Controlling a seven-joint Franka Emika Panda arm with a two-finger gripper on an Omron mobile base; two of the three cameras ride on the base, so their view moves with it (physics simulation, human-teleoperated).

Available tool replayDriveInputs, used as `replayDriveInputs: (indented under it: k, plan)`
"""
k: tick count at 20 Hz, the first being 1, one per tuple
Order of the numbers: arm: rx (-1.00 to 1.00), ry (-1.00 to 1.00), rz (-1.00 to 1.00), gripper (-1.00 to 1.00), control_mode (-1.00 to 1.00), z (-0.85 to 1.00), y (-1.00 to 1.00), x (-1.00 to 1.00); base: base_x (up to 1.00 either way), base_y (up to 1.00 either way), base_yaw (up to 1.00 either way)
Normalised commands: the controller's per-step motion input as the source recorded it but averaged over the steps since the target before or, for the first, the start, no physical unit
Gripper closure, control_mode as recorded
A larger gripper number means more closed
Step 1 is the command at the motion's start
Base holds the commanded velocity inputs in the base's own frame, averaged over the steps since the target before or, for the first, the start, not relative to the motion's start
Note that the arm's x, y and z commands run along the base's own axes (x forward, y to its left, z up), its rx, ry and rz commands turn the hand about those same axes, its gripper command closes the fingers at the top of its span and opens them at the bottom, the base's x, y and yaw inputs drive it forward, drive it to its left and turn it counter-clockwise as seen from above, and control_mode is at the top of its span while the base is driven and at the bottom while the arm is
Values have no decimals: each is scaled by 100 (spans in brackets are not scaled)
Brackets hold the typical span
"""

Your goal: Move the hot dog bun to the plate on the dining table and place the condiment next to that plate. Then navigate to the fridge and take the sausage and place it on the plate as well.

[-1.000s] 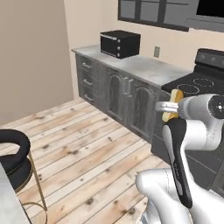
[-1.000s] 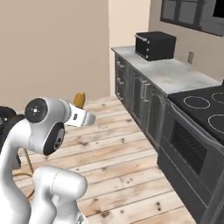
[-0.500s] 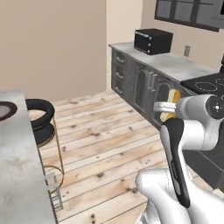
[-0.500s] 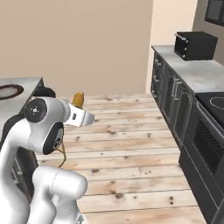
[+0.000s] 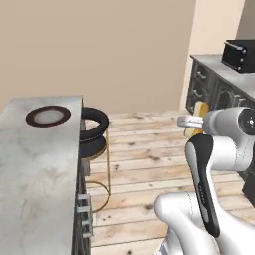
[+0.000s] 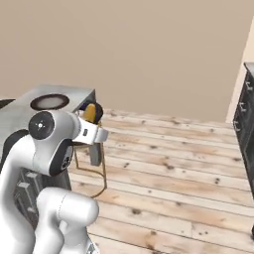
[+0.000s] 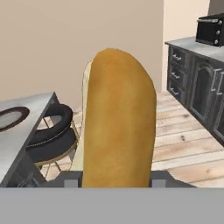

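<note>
The hot dog bun is held clamped in the gripper, standing up lengthwise from between the jaws in the hand view. In the left base view the bun shows as a yellow end past the white wrist; in the right base view it pokes up just beyond the hand. The gripper is carried at about chest height of the arm, pointing forward, well above the wooden floor. The arm is folded, with the large round elbow joint raised and the forearm reaching level toward the far wall.

The dining table lies to the left, its marble top running toward the camera. The plate rests near the far end of the tabletop, close to the far right corner. Just beyond the table's right edge a black round stool on thin gold legs is seen, between the table and the arm. Open plank floor stretches from the stool to the dark cabinets on the right, where a black microwave sits on the counter.
</note>
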Motion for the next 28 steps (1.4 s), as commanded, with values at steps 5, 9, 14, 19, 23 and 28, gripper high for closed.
replayDriveInputs:
  k: [5, 9, 14, 19, 23, 28]
  plan:
    - [0, 0, 0, 100, 100, 0, 0, 0, 69, -40, 60]
    - [0, 0, 0, 100, 100, 0, 0, 0, 70, -32, 63]
    - [0, 0, 0, 100, 100, 0, 0, 0, 68, -30, 64]
    - [0, 0, 0, 100, 100, 0, 0, 0, 74, -37, 61]
    - [0, 0, 0, 100, 100, 0, 0, 0, 73, -48, 54]
    - [0, 0, 0, 100, 100, 0, 0, 0, 64, -51, 53]
